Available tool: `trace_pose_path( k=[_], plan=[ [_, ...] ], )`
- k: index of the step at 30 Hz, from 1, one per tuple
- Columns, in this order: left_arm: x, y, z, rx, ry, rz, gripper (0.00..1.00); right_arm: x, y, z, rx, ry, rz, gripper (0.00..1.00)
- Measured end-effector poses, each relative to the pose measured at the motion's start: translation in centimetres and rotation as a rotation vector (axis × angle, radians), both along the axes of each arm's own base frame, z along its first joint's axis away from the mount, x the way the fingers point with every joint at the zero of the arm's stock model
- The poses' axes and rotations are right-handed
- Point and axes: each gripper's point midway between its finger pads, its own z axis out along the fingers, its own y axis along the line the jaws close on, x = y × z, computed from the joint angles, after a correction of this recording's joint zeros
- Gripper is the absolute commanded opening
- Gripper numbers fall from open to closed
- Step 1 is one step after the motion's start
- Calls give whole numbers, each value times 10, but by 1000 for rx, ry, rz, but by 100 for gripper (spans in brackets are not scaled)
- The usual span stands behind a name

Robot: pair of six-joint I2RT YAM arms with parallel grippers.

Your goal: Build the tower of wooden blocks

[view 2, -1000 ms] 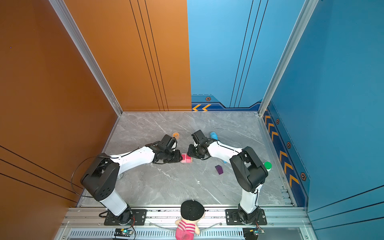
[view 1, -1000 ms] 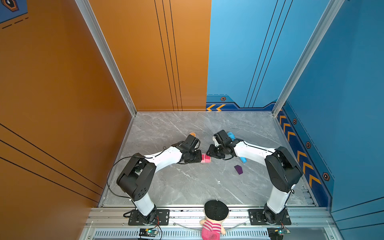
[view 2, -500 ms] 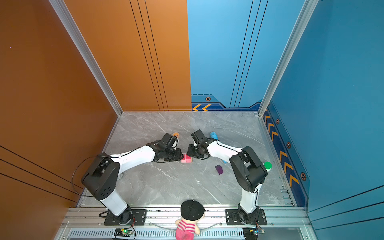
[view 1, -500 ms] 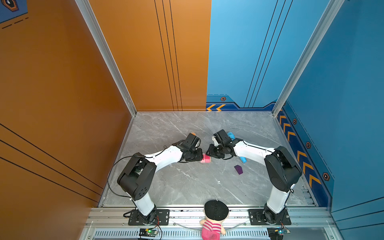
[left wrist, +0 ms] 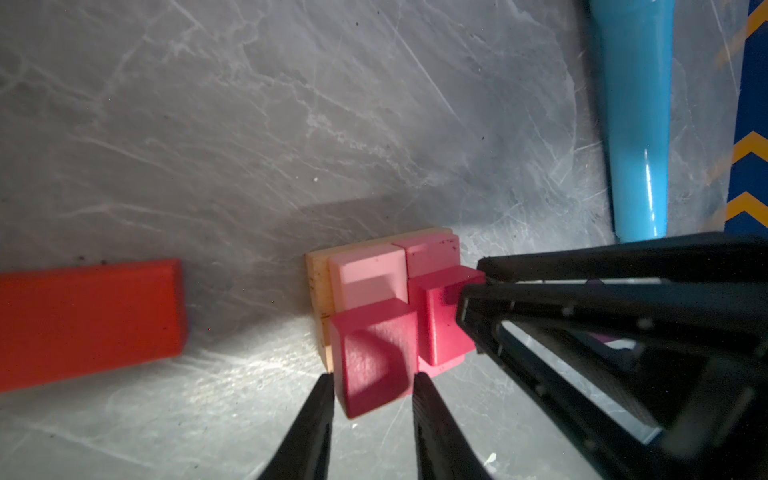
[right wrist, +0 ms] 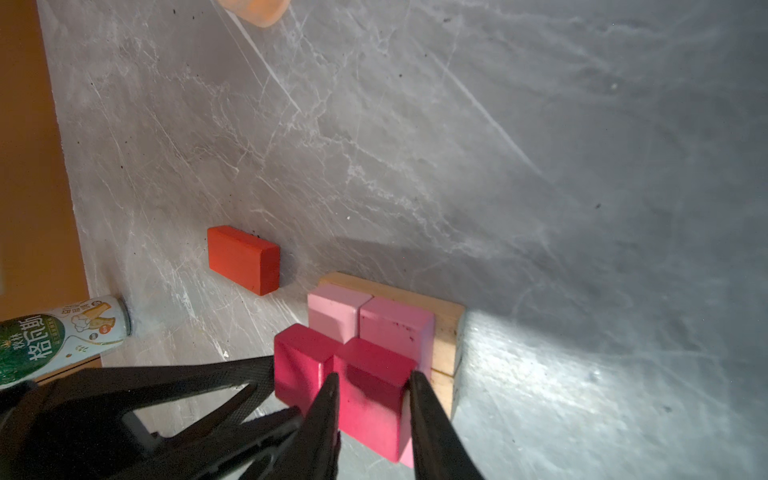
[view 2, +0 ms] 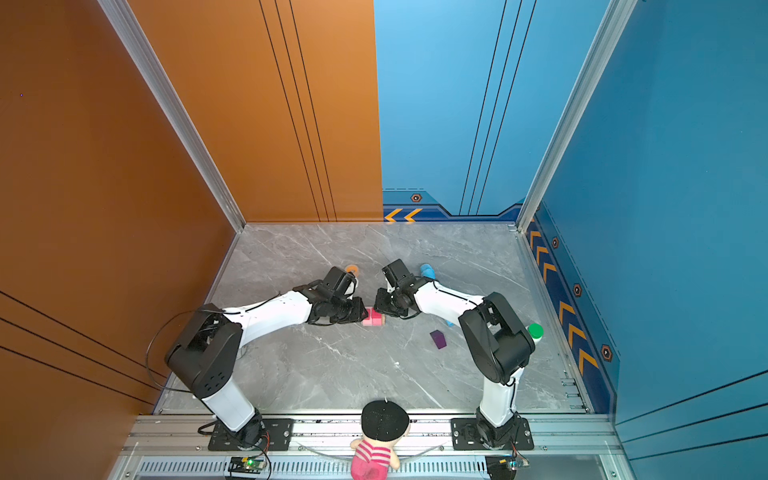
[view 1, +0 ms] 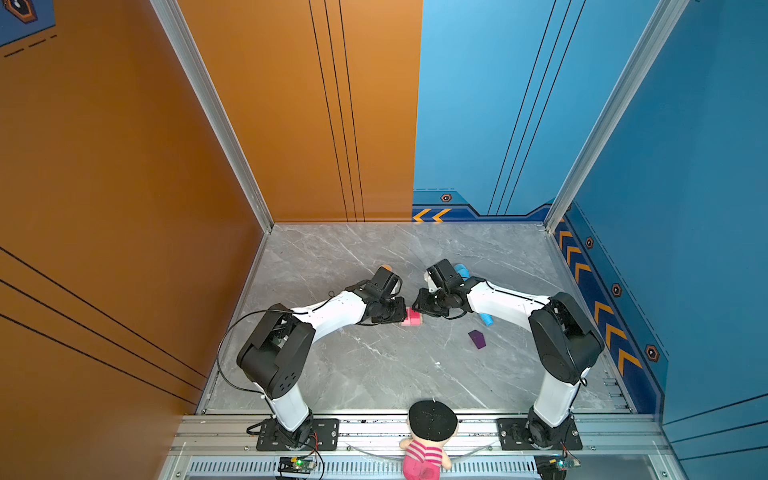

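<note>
The left gripper [left wrist: 373,379] is clamped on the left magenta cube [left wrist: 374,357], one black finger pressed against each side face. The right gripper [right wrist: 374,380] grips the right magenta cube [right wrist: 376,395] in the same way, reaching in from the opposite side, so the two grippers meet nose to nose over the stack in both top views. The two cubes sit side by side and touch. They lie over the ends of two pale pink bricks [right wrist: 336,311] that lie parallel and flush against each other. Whether the cubes rest fully on the bricks cannot be told. Under the bricks are the tan slabs [right wrist: 448,332], with a seam showing between them, flat on the grey marbled table [view 1: 374,374]. This wood block tower [view 1: 413,319] stands near the middle of the table. The red brick [right wrist: 245,259] lies flat just beside it, apart from the slabs. The purple house-shaped piece [view 1: 477,338] lies on its side well apart, toward the right arm's base. A long blue tube [left wrist: 636,116] lies behind the right arm. A small orange tape ring [view 2: 352,269] sits behind the left wrist, and a green-and-white can [right wrist: 58,336] lies at the table's edge.
</note>
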Motion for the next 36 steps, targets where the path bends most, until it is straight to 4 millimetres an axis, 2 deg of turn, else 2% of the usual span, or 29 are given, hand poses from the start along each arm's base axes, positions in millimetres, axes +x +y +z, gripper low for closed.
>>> trace_pose_path(
  k=[24, 36],
  plan=[
    [4, -6, 3, -16, -8, -4, 34, 0, 0, 0, 0, 0, 1, 26],
    [4, -6, 3, -16, -9, -4, 40, -1, -2, -1, -6, 6, 1, 42]
  ],
)
